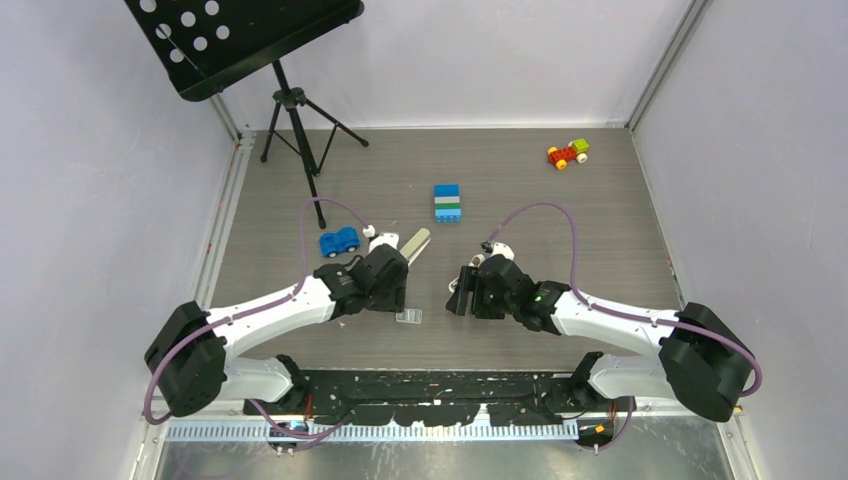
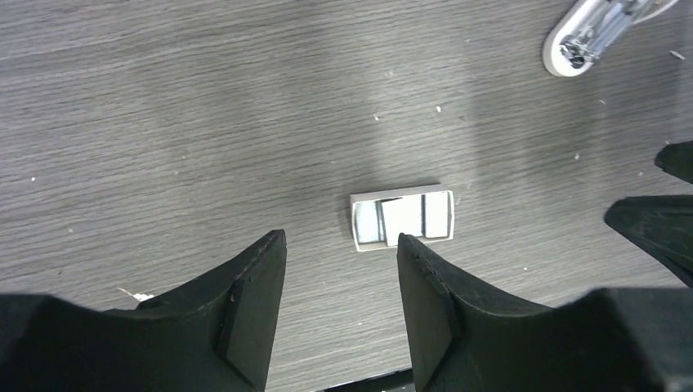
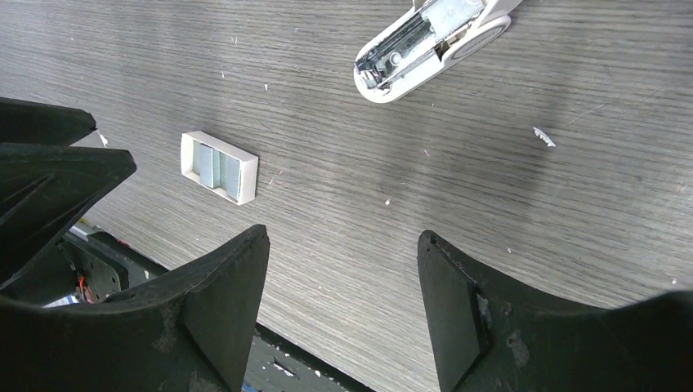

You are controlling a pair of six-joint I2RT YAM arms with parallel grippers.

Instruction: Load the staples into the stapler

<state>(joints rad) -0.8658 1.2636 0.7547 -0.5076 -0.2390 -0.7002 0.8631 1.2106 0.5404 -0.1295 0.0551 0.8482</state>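
Your left gripper (image 2: 339,241) stood part-way apart with nothing between its black fingers. Your right gripper (image 3: 342,237) stood wide and was empty too.

The flat silvery-grey metal strips of staples (image 2: 372,220) lay in a small shallow white tray (image 2: 400,196) on the grey wood-grain table (image 2: 163,122). From the left fingertips, that tray sat just beyond, at about one o'clock. The slim beige-and-white desk stapler (image 3: 429,41) lay well apart from it. It was at twelve o'clock of the tray in the overhead view, and its metal channel appeared exposed at the nose.

Here was where it could slip away from you. The strips sat low inside the tray walls, so a straight descent would likely have caught the rim, not the metal. The whole tray would then have skated or tipped. Squeeze a strip too hard, or grip it off-centre, and it might have snapped or swung loose on the way to the stapler. The right fingers also showed at three o'clock in the left wrist view. With the arms that near, a careless reach risked a knock.
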